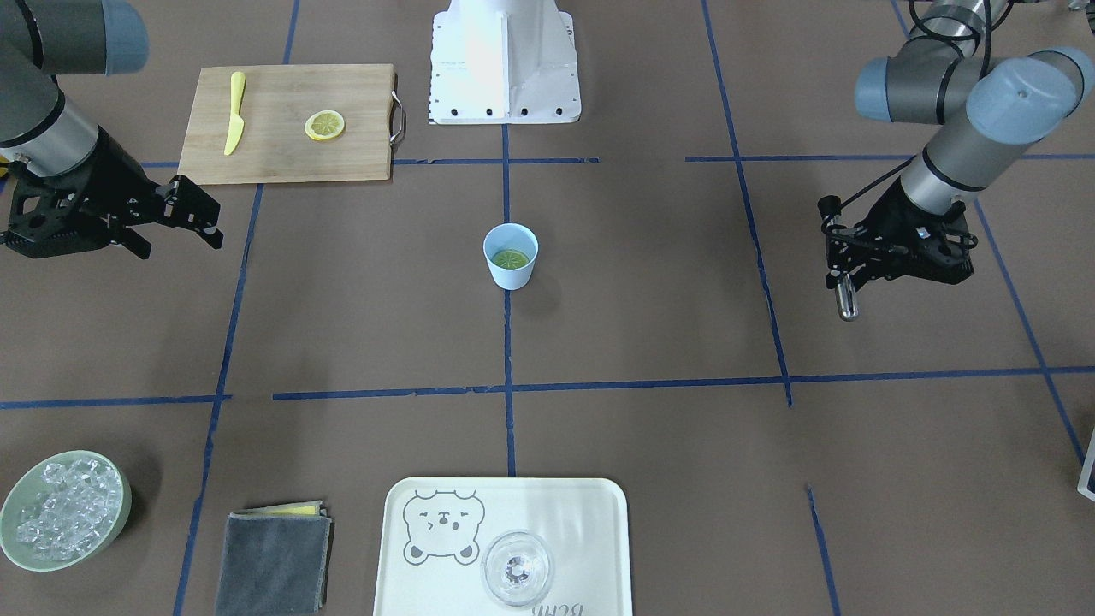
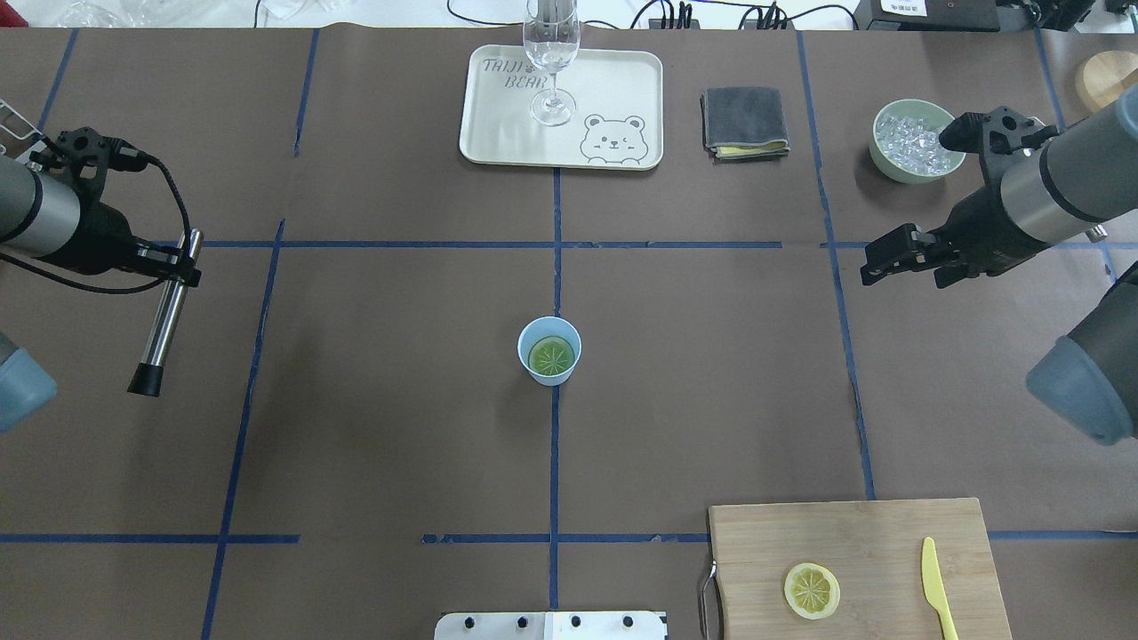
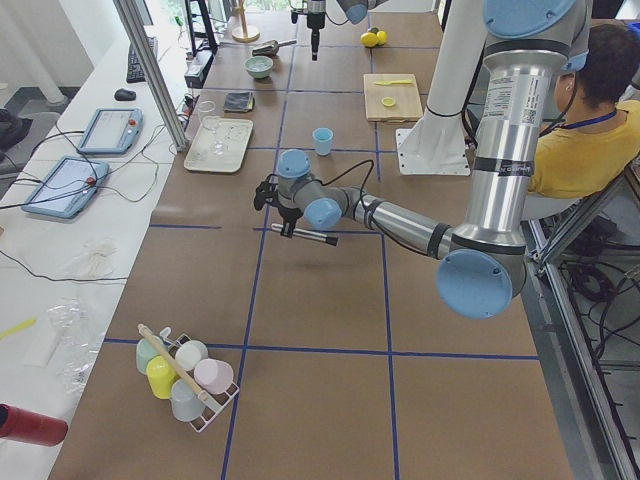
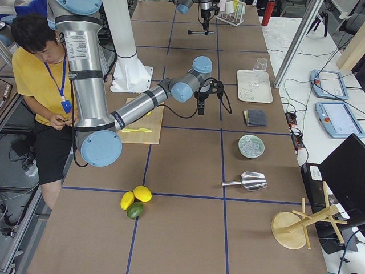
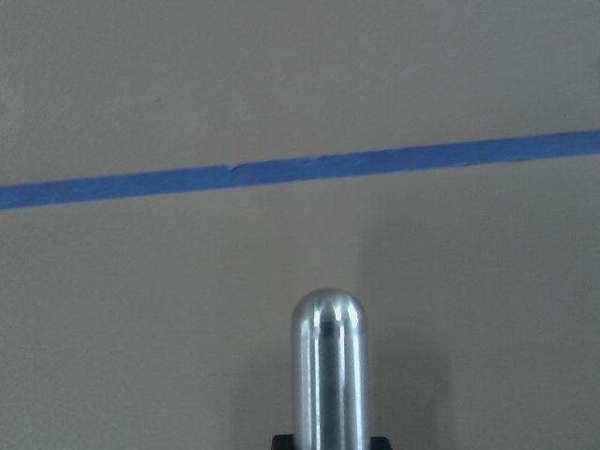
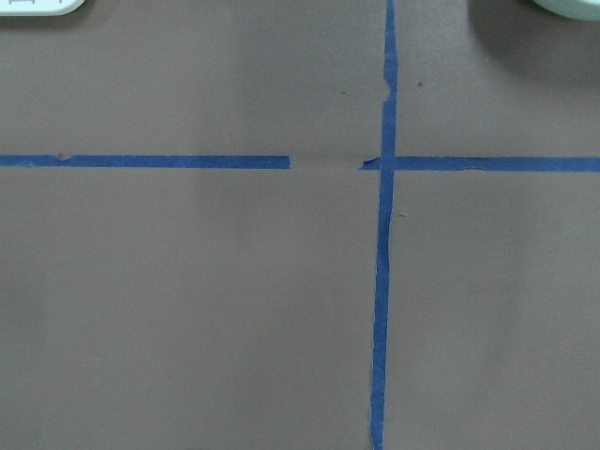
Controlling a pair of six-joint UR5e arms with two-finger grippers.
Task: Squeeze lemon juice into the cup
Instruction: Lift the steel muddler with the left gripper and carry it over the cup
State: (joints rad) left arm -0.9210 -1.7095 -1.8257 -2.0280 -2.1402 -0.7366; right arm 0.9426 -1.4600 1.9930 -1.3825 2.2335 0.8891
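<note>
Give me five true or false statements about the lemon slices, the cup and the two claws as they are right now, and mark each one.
1. A lemon slice lies inside the cup. True.
2. The cup stands on the tray. False: it stands on the brown table; the tray carries the clear glass.
3. The left claw is shut on a metal rod. True.
4. The right claw grips the second lemon slice. False: the right claw is open and empty; the second lemon slice lies on the cutting board.
5. The yellow knife lies on the cutting board. True.
</note>
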